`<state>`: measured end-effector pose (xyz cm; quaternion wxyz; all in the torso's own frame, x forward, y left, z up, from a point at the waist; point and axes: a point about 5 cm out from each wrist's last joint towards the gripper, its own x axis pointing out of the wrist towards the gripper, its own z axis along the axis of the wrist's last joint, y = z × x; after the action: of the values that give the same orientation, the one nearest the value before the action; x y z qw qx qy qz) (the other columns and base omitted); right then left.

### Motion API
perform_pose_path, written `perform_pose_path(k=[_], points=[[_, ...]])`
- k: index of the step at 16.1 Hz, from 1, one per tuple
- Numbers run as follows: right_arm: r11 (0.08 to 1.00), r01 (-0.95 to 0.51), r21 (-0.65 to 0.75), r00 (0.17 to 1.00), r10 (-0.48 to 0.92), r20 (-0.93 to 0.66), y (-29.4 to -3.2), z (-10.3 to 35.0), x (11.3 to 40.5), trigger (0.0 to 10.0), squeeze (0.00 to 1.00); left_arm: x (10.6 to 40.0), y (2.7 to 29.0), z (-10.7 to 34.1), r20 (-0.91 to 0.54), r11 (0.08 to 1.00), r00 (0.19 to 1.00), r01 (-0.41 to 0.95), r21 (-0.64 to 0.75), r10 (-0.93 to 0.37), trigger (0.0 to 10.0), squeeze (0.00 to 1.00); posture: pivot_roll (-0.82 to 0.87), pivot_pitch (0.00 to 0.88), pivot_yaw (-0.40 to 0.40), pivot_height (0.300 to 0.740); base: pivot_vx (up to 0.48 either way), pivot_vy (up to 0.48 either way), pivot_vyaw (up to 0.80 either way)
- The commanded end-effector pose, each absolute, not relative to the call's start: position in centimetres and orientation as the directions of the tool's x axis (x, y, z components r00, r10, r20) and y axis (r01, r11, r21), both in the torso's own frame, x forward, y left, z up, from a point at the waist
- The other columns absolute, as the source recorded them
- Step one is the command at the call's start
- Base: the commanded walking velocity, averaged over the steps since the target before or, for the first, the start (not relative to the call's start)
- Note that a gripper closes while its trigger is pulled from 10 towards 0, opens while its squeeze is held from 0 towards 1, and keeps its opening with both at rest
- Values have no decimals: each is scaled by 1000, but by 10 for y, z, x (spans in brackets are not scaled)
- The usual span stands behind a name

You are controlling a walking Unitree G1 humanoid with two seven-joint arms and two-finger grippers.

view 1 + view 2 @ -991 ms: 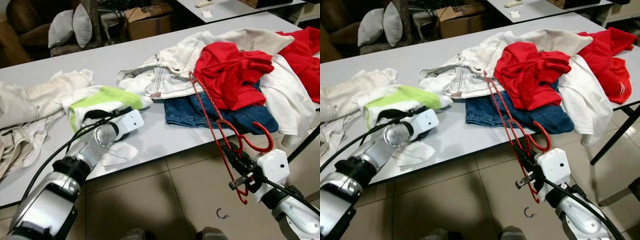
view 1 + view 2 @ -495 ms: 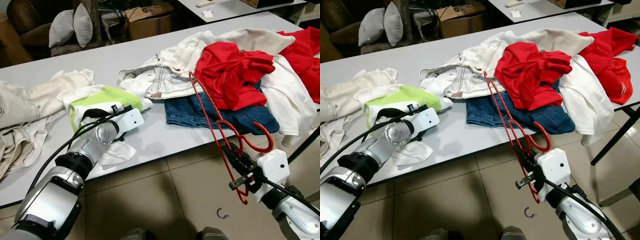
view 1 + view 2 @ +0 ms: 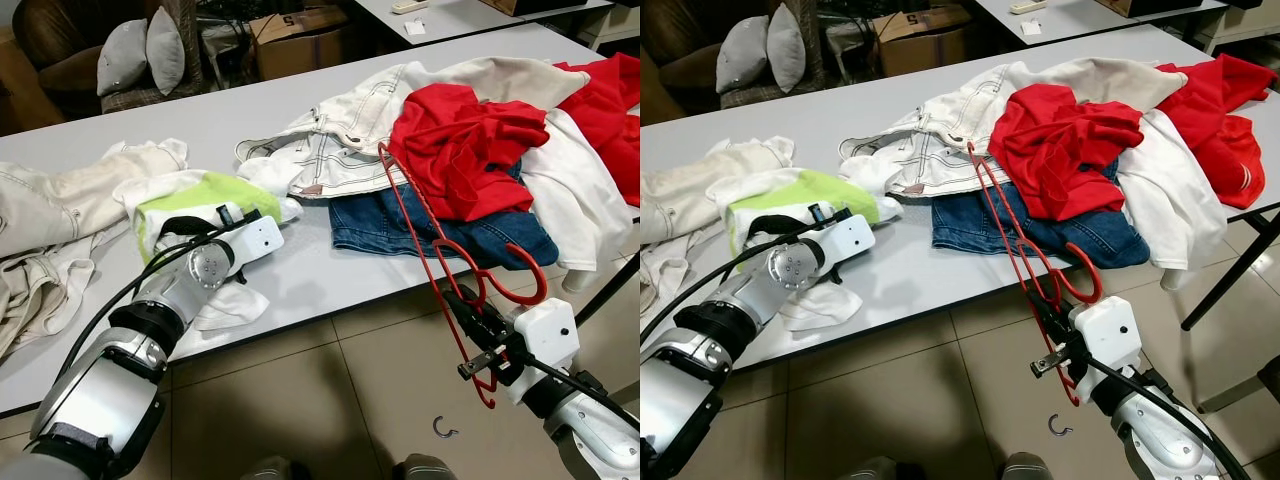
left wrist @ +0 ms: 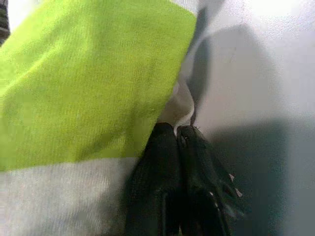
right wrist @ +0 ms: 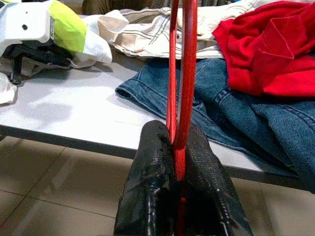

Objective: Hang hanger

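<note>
Holding the thin red wire hanger [image 3: 440, 262] tight beside the table edge, the right gripper [image 3: 468, 312] is pinching it; the left gripper [image 4: 178, 132] is pinching the green-and-white shirt [image 3: 200, 196]. Keep squeezing firmly while lifting.

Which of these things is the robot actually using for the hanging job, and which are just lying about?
In use:
red hanger, clamped in the right gripper
green and white shirt, pinched by the left gripper

Lying about:
jeans
red top
white trousers
cushions
cardboard box
</note>
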<state>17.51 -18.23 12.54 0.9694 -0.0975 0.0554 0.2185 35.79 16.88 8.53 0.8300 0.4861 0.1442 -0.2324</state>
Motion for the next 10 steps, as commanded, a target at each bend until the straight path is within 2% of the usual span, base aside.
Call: perform_pose_path(k=[1, 4, 5, 6, 7, 8, 9, 10], points=[[882, -436, -181, 899, 416, -137, -182, 130, 176, 10000, 0, 362, 176, 91, -451, 431, 865, 502, 750, -222, 0, 0, -190, 0, 131, 740, 0, 0, 0], [883, -433, -184, 901, 413, -135, -183, 130, 177, 10000, 0, 362, 172, 93, -474, 477, 837, 546, 689, -273, 0, 0, -191, 0, 130, 740, 0, 0, 0], [884, -429, -187, 902, 410, -134, -184, 130, 177, 10000, 0, 360, 161, 95, -497, 609, 773, 624, 490, -393, 0, 0, -191, 0, 130, 740, 0, 0, 0], [888, -417, -194, 908, 399, -129, -186, 131, 178, 10000, 0, 360, 147, 111, -429, 662, 701, 700, 268, -569, 0, 0, -192, 0, 128, 740, 0, 0, 0], [894, -401, -201, 916, 384, -119, -188, 132, 179, 10000, 0, 357, 136, 131, -349, 587, 601, 794, 156, -719, 0, 0, -190, 0, 126, 740, 0, 0, 0], [900, -383, -209, 923, 369, -106, -190, 134, 181, 10000, 0, 354, 131, 151, -270, 515, 516, 853, 82, -813, 0, 0, -189, 0, 125, 740, 0, 0, 0], [908, -361, -212, 933, 350, -90, -192, 136, 182, 10000, 0, 352, 130, 168, -204, 468, 465, 883, 37, -861, 0, 0, -189, 0, 125, 740, 0, 0, 0], [922, -324, -213, 946, 318, -64, -195, 139, 185, 10000, 0, 348, 129, 196, -90, 370, 367, 929, -23, -926, 0, 0, -187, 0, 125, 740, 0, 0, 0]])
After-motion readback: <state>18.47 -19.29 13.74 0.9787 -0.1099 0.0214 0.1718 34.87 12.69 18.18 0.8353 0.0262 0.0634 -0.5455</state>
